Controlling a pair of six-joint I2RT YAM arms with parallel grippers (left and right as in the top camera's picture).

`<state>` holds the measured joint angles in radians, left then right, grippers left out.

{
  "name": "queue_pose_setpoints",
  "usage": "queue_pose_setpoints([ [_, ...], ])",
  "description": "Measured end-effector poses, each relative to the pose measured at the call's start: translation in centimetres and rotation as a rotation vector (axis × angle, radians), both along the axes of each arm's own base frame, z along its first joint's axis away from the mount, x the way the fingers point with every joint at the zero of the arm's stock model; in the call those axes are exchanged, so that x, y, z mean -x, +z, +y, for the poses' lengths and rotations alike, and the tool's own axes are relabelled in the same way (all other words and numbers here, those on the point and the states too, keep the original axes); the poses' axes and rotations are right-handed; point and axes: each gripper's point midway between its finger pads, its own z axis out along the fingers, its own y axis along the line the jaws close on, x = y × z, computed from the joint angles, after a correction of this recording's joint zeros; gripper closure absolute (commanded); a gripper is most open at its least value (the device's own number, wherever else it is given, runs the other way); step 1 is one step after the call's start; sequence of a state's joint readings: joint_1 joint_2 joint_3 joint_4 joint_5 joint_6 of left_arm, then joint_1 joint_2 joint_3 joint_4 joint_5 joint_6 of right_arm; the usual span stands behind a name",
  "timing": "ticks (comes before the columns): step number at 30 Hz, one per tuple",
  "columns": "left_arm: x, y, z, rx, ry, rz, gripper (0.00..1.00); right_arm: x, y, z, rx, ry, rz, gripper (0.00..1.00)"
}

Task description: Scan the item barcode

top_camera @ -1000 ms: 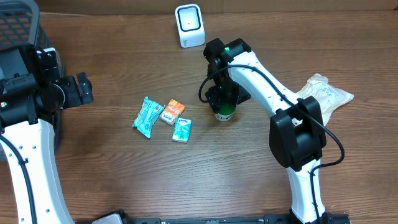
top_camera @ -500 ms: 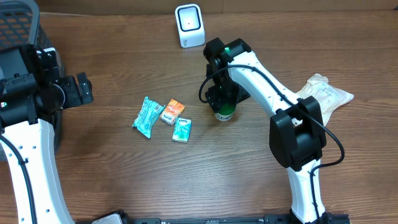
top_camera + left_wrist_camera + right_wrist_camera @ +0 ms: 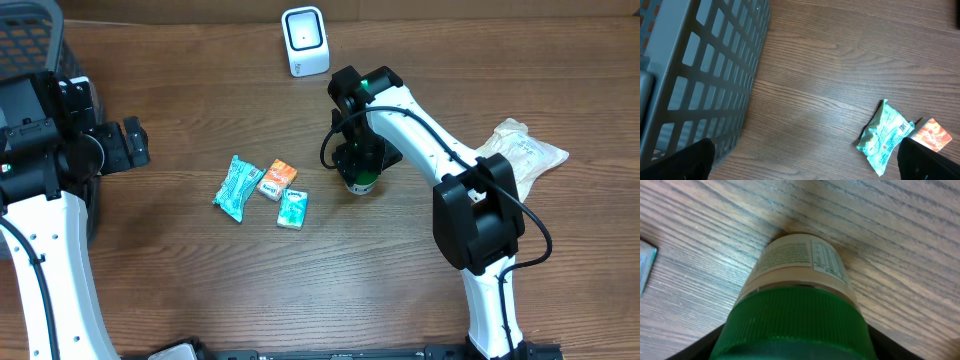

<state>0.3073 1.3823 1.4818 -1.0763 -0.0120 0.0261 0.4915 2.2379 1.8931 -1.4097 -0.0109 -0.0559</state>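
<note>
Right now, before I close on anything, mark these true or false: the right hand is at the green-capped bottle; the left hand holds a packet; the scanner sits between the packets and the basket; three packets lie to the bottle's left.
1. The right hand is down over the green-capped bottle, fingers either side of the cap. True.
2. The left hand holds a packet. False: it is open and empty, near the basket, apart from the packets.
3. The scanner sits between packets and basket. False: it stands at the far side, beyond the bottle.
4. Three packets lie to the bottle's left. True: teal packet, orange packet, small teal packet.

Bottle (image 3: 800,265) label print illegibly small
</note>
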Motion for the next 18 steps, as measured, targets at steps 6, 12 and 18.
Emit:
queue_pose_setpoints([
  [6, 0.0, 0.0, 0.0, 0.000, 0.000, 0.000, 0.00, 0.4, 0.1, -0.3, 0.012, 0.002, 0.017, 0.41],
  [12, 0.0, 0.0, 0.0, 0.000, 0.000, 0.000, 0.00, 0.8, 0.6, -0.1, 0.000, -0.001, 0.038, 0.41],
  [18, 0.0, 0.0, 0.0, 0.000, 0.000, 0.000, 0.00, 0.0, 3.5, 1.9, -0.102, -0.011, 0.019, 0.42],
])
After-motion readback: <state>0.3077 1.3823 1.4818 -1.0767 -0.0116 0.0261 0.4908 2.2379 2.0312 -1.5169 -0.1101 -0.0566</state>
